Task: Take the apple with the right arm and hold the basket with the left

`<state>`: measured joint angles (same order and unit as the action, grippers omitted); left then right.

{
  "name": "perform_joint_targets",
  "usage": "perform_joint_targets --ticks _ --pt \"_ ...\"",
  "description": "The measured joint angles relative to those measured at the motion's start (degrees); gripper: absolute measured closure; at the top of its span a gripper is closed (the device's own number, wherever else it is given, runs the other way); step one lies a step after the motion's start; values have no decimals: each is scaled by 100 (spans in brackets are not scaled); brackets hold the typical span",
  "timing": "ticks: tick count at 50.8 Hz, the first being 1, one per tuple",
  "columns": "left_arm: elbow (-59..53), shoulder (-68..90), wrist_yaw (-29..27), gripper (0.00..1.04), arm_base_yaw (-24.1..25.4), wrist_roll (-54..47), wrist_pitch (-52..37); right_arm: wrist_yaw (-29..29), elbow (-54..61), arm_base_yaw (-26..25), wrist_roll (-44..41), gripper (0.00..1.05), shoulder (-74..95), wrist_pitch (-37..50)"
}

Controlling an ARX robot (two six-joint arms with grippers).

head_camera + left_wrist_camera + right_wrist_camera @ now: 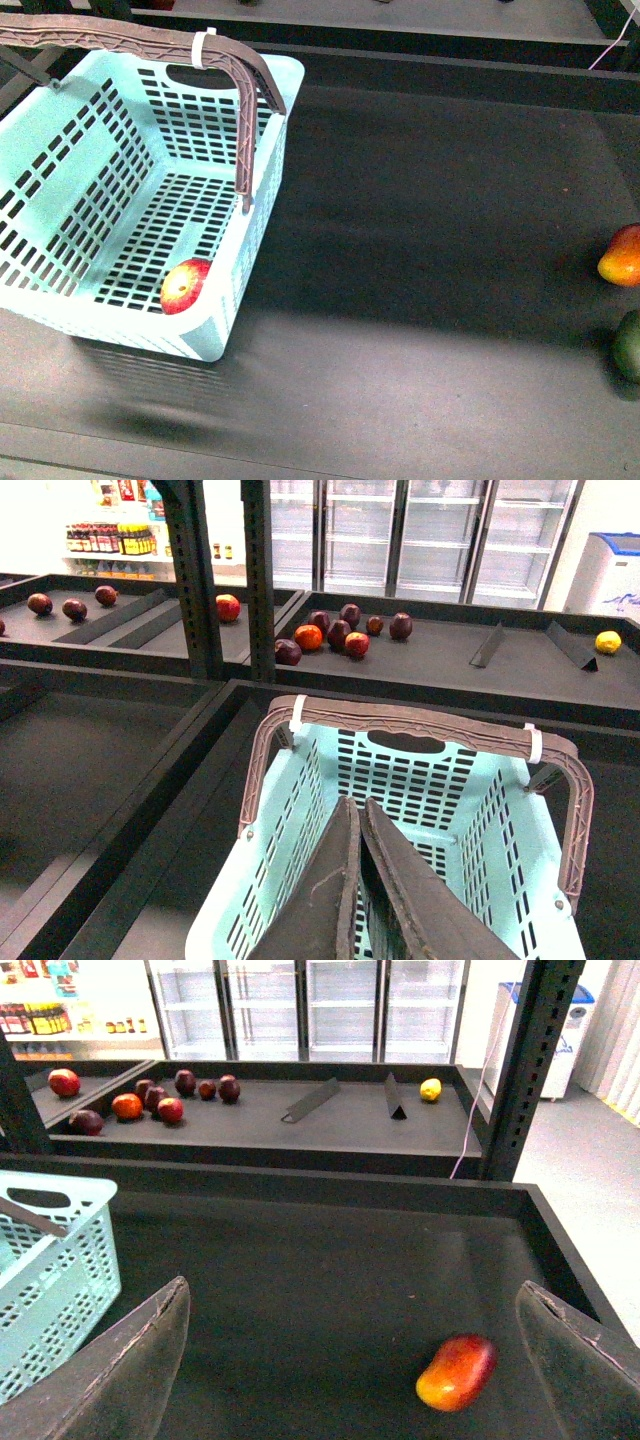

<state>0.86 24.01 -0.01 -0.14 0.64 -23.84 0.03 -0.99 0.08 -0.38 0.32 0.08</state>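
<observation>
Apple (186, 286) lies on the slotted floor of the basket (60, 190), in its near corner against the wall. Brown handle (130, 40) raised over the basket. Left gripper (360, 880) short of the basket, fingers pressed together, nothing between them. Right gripper (350, 1360) spread wide over the dark shelf (330, 1270), well apart from the basket; orange-red fruit (457, 1371) ahead of its fingers, untouched.

A round glossy red apple (186, 286) is lying inside the near corner of a light turquoise slotted plastic basket (60, 160) sitting on a dark shelf surface (420, 250).
</observation>
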Motion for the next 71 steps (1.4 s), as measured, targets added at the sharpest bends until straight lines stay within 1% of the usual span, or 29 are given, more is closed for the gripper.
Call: perform_joint_targets --ticks 16,30,31,33,35,66,71 --pt "0 -907 2 101 0 0 885 0 0 0 0 9 0 0" --pt "0 -1373 2 101 0 0 1353 0 0 0 0 9 0 0" --pt "0 -1445 2 101 0 0 1425 0 0 0 0 9 0 0" --pt "0 -1917 2 101 0 0 2092 0 0 0 0 9 0 0" --pt "0 -2260 2 101 0 0 2332 0 0 0 0 9 0 0" --pt "0 -2365 0 101 0 0 2376 0 0 0 0 9 0 0" --pt "0 -2365 0 85 0 0 2376 0 0 0 0 9 0 0"
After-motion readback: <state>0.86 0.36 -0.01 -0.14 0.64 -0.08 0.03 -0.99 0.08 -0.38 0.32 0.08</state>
